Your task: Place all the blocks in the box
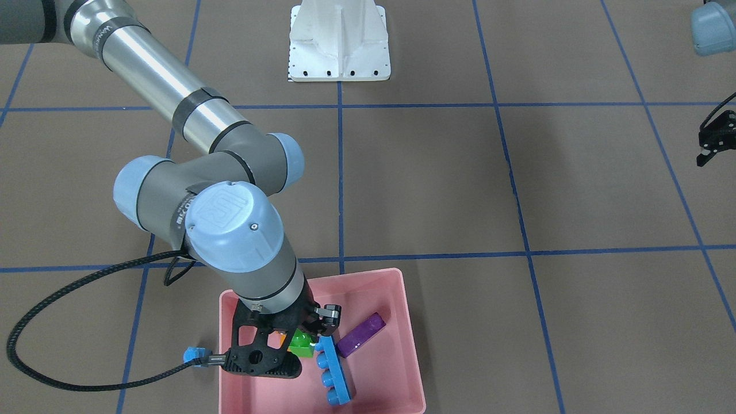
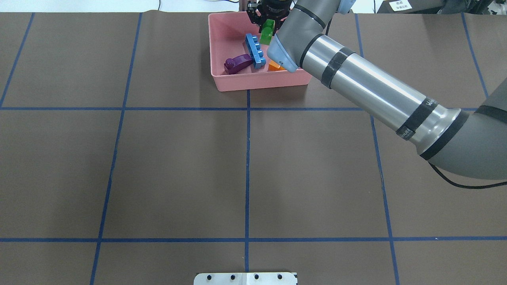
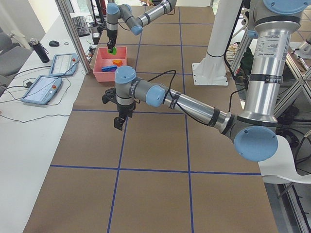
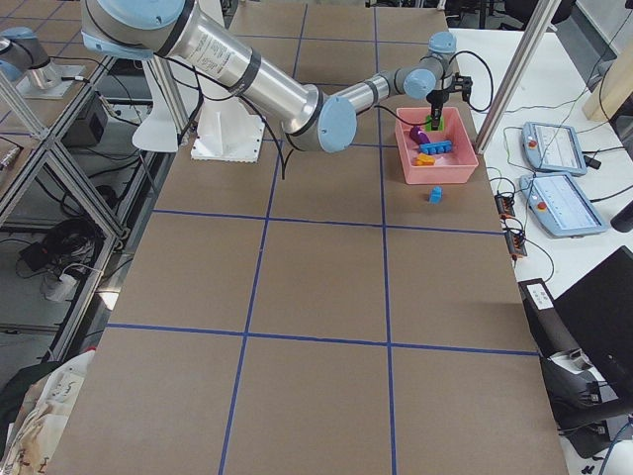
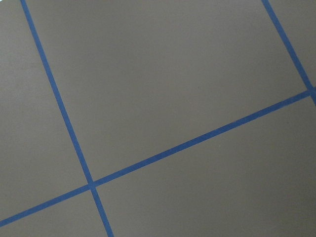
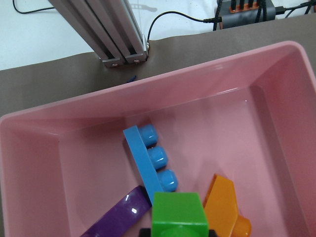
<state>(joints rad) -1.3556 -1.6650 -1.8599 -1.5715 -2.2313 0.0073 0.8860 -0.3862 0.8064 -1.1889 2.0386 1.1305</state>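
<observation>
My right gripper [image 1: 300, 340] is opening to let go of the green two-stud block [image 1: 300, 345] over the pink box [image 1: 379, 374]. The block also shows in the overhead view [image 2: 268, 31] and the right wrist view [image 6: 178, 216]. In the box lie the long light blue block [image 1: 334, 371], the long purple block [image 1: 361, 334] and the orange sloped block [image 6: 222, 202]. The small one-stud light blue block [image 1: 192, 355] sits on the table just outside the box. My left gripper [image 1: 713, 146] hangs over bare table far from the box; it is open.
The white robot base [image 1: 339, 40] stands at the table's robot side. A black cable [image 1: 57, 379] loops in the air beside the right arm. An aluminium post [image 6: 113, 29] stands just behind the box. Touch panels [image 4: 559, 148] lie past the table edge.
</observation>
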